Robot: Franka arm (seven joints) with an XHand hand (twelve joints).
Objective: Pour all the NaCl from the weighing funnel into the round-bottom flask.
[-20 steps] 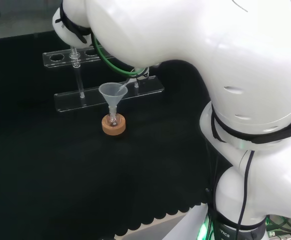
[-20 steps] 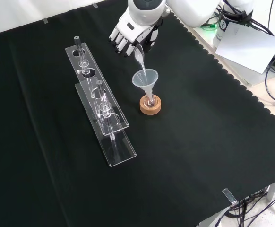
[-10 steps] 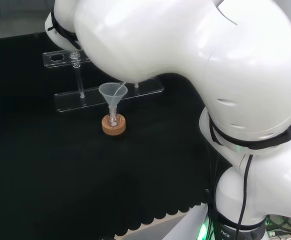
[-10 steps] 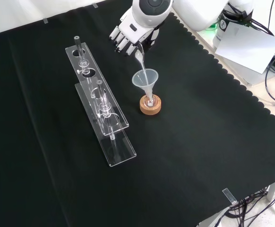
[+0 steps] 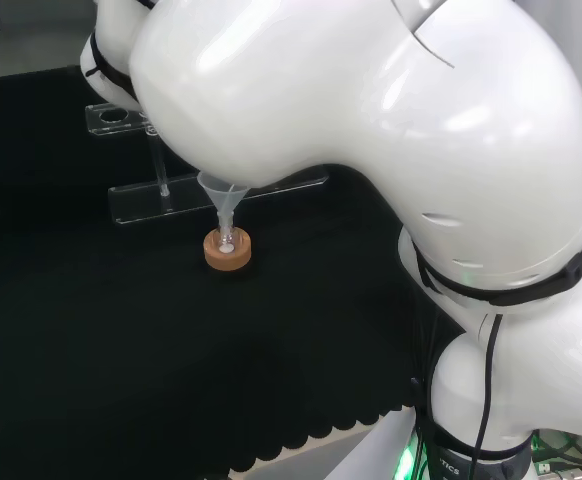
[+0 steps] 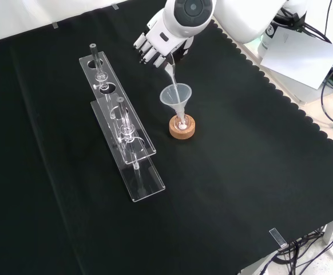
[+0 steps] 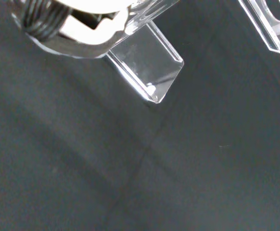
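**Hand tips weighing funnel over the flask's funnel**

Hand [image 6: 158, 44] is seen at the top of the front view, its fingers curled round one clear weighing funnel [image 6: 169, 64], which is held tilted with its spout pointing down into the mouth of one translucent funnel [image 6: 175, 95]. That funnel is seated upright in the neck of one small round-bottom flask [image 6: 182, 122], in which a little white powder is visible at the bottom. The flask is carried by one cork ring [image 6: 182, 129] on the black cloth [image 6: 241, 172]. To the left in the front view, well apart from the cork ring, one clear two-level rack is set, with thin glass tubes standing in it. In the head view the arm's white link [image 5: 351, 110] is placed over the funnel's top.
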